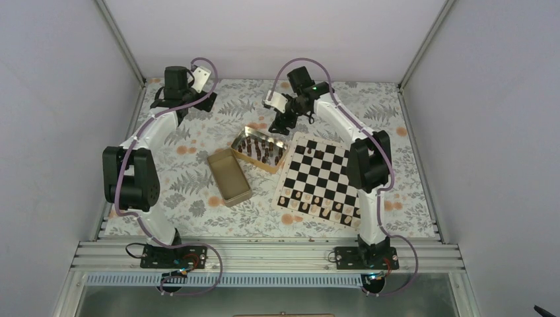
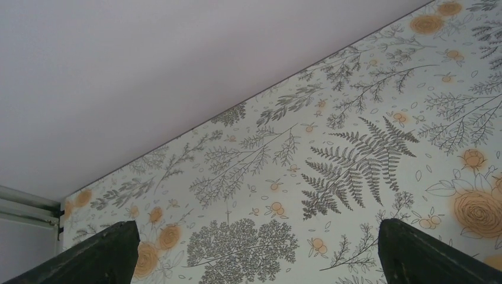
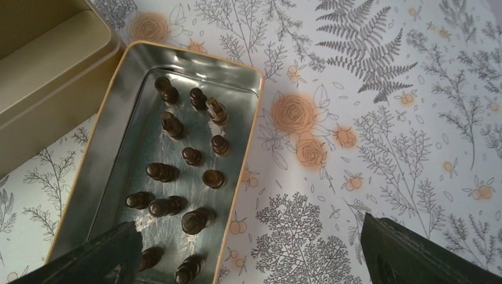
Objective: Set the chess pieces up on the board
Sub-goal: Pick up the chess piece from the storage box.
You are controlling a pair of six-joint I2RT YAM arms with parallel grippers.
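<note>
Risk: R fingers [image 3: 106, 254], wide apart above tin [image 3: 127, 127], could pinch two chess pieces [image 3: 191, 155] at once or topple neighbours, since they sit crowded in there, beside board [image 1: 323, 175]; L fingers [image 2: 100, 254] also apart, idle over table [image 2: 367, 195].

Right wrist view: tin [image 3: 127, 124] holding the chess pieces [image 3: 191, 156] runs off the bottom edge, near end not seen. The second tin [image 3: 47, 71] is cut by the top-left corner. For right gripper [image 3: 248, 236] and left gripper [image 2: 257, 236], only finger tips are in frame; bodies are cut off below. Top view: right arm [image 1: 366, 165] covers part of the board [image 1: 321, 173] at its right border. Pieces on the board are too small to tell kinds.
</note>
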